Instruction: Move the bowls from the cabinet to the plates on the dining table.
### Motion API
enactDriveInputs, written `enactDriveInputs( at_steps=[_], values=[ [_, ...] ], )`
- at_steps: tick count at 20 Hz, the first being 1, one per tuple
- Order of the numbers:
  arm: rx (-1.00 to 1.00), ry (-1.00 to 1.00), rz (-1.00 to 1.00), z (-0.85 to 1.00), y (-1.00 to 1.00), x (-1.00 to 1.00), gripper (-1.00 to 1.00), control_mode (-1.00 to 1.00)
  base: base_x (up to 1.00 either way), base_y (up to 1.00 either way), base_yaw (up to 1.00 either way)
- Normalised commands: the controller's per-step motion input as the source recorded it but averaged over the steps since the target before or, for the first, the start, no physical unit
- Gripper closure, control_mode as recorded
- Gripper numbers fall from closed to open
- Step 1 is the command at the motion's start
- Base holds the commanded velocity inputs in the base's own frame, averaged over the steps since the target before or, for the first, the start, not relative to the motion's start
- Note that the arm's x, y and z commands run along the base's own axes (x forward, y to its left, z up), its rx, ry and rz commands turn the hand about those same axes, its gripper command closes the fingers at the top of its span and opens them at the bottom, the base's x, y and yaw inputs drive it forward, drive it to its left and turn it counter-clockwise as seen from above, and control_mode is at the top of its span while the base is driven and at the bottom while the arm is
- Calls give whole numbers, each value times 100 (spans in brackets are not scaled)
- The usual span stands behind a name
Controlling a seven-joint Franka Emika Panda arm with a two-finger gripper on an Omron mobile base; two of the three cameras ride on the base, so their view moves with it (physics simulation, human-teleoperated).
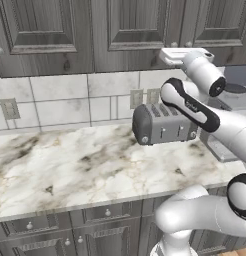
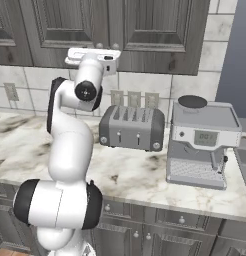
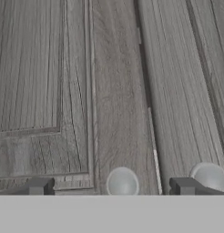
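Between the spread hand's [image 3: 111, 186] fingertips, a cabinet [image 3: 114, 91] knob [image 3: 122, 182].

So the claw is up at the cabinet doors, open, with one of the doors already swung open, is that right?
Not quite. The claw is up at the cabinet and open, but both doors are shut; the hand view shows their edges meeting, with a knob between the claw's tips.

The cabinet [image 1: 95, 30] is dark grey wood-grain with raised-panel doors, hanging on the wall directly above the toaster [image 1: 162, 124]. Its doors look fully closed, two small round knobs [image 3: 122, 181] sitting either side of the seam between them.
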Motion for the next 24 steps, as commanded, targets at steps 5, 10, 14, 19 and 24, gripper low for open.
enactDriveInputs(
  at_steps=[5, 10, 14, 19, 24],
  values=[
    [0, 0, -1, 0, 0, 21, -100, -100, 0, 0, 0],
    [0, 0, 0, 0, -3, 15, -100, -100, 0, 0, 0],
    [0, 0, 0, 0, -19, 10, -100, -100, 0, 0, 0],
    [0, 0, 0, 0, -12, 5, -100, -100, 0, 0, 0],
    [0, 0, 0, -1, 0, 1, -100, -100, 0, 0, 0]
  ],
)
